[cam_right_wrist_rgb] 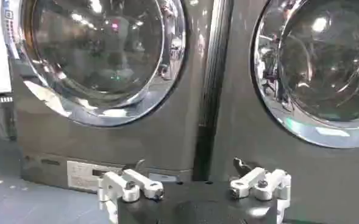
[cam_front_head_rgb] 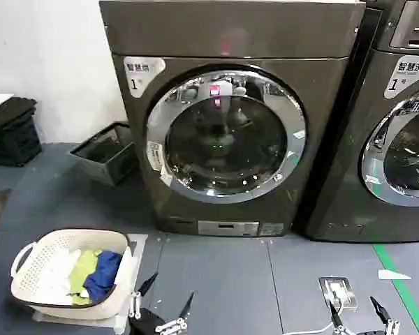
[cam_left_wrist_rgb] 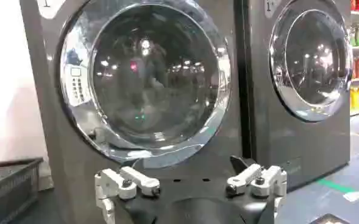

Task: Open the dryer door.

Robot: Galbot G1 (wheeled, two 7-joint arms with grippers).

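Note:
The dryer door [cam_front_head_rgb: 227, 136] is a round porthole with a wide chrome ring and dark glass. It sits shut in the front of the dark bronze-grey machine straight ahead. My left gripper [cam_front_head_rgb: 169, 293] hovers low over the floor in front of the machine, below and left of the door, fingers open and empty. My right gripper [cam_front_head_rgb: 354, 310] is low at the right, also open and empty. From the left wrist, the door [cam_left_wrist_rgb: 145, 79] fills the space above the open gripper [cam_left_wrist_rgb: 191, 182]. The right wrist view has the door [cam_right_wrist_rgb: 100, 55] beyond its open gripper [cam_right_wrist_rgb: 191, 185].
A second machine [cam_front_head_rgb: 398, 139] with a like chrome door stands close on the right. A cream laundry basket [cam_front_head_rgb: 70, 235] of clothes sits on the floor at the left. A dark bin [cam_front_head_rgb: 105, 150] leans by the dryer's left side. A small white device [cam_front_head_rgb: 337, 289] lies on the floor.

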